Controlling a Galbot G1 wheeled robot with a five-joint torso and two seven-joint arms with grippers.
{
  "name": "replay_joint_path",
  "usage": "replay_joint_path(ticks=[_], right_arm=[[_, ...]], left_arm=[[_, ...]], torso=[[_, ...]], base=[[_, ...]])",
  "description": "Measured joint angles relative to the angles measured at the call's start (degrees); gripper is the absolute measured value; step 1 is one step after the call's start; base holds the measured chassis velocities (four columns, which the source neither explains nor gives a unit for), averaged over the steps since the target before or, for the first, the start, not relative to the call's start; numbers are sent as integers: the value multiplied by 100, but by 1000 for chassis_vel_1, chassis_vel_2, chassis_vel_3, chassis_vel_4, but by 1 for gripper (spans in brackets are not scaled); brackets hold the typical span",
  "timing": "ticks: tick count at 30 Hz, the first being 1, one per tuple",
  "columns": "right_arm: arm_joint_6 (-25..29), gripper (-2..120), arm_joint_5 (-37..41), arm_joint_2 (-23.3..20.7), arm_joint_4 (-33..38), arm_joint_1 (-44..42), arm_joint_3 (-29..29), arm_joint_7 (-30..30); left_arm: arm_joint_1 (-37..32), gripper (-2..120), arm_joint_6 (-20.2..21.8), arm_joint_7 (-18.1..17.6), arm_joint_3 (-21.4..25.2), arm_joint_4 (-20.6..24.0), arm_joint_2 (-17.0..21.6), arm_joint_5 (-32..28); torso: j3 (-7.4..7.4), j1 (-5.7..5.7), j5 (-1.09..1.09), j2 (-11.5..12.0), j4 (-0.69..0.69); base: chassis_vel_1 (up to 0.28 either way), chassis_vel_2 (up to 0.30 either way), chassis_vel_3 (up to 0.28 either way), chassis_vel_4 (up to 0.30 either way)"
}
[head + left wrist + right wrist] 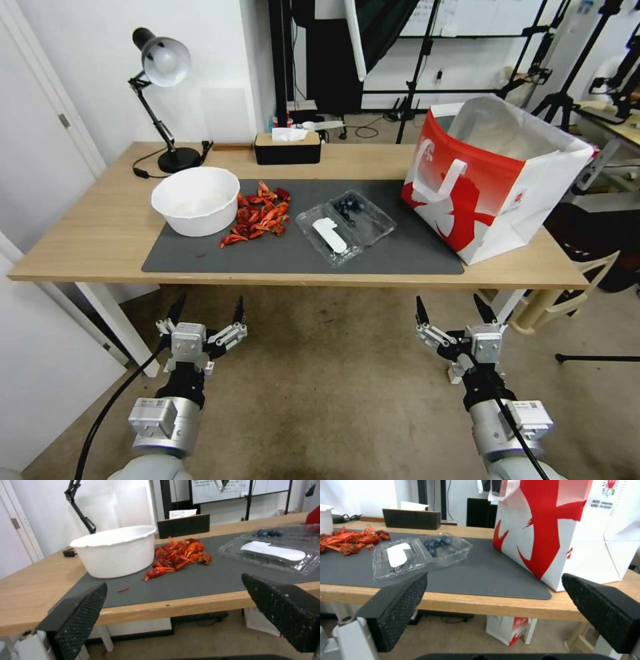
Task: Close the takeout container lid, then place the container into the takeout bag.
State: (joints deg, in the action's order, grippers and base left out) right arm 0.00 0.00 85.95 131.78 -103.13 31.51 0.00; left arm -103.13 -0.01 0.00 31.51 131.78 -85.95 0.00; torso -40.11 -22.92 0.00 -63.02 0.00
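Note:
The clear takeout container (360, 215) lies open on the grey mat, a few dark blueberries in its far half (445, 546). Its lid (329, 235), the near half with a long white label (273, 551), lies flat beside it. To the right stands the red-and-white takeout bag (490, 177), mouth open and silvery inside, also large in the right wrist view (566, 527). My left gripper (205, 311) and right gripper (452, 308) hang open in front of the table's front edge, well short of the container, with nothing between their fingers.
A white round bowl (195, 200) sits at the mat's left with a heap of red crayfish shells (260, 213) beside it. A black tissue box (287, 147) and a desk lamp (162, 67) stand at the back. The wooden table edge (300, 277) lies ahead of both grippers.

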Motion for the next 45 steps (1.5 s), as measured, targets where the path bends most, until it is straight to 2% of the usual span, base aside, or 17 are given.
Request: replay_joint_path(ticks=[17,18,19,20,21,22,24,25,40,45], right_arm=[[-76,100,-66,47,13,-55,-49,-38],[-300,100,-276,176,89,-186,-180,-147],[-300,100,-276,176,89,-186,-180,-147],[-638,100,-564,395,162,-424,-415,-327],[-748,100,-672,498,254,-509,-481,-393],[-747,100,-676,499,265,-512,-468,-393],[-747,100,-676,499,265,-512,-468,-393],[-735,100,-683,498,278,-515,-452,-393],[-696,100,-652,423,237,-436,-387,-390],[-696,100,-424,308,170,-292,-368,-388]], left_arm=[[4,100,5,-37,-31,2,28,-42],[18,100,38,-172,-126,17,113,-187],[18,100,38,-172,-126,17,113,-187],[54,100,107,-422,-328,61,292,-465],[166,100,341,-1257,-978,190,861,-1382],[197,100,397,-1469,-1135,223,1009,-1615],[197,100,397,-1469,-1135,223,1009,-1615],[246,100,360,-1570,-1304,190,1167,-1897],[272,100,174,-1295,-1269,-9,1194,-1951],[319,100,130,-1226,-1223,-83,1200,-2007]], torso=[[0,0,0,0,-1],[0,0,-2,0,5],[0,0,-2,0,5],[0,0,2,0,-5],[0,0,-1,0,1],[0,0,0,0,1],[0,0,0,0,1],[0,0,0,0,-1],[0,0,0,0,0],[0,0,0,0,0]], base=[[0,0,0,0],[0,0,0,0],[0,0,0,0],[0,0,0,0],[0,0,0,0],[0,0,0,0],[0,0,0,0],[0,0,0,0],[0,0,0,0],[0,0,0,0]])
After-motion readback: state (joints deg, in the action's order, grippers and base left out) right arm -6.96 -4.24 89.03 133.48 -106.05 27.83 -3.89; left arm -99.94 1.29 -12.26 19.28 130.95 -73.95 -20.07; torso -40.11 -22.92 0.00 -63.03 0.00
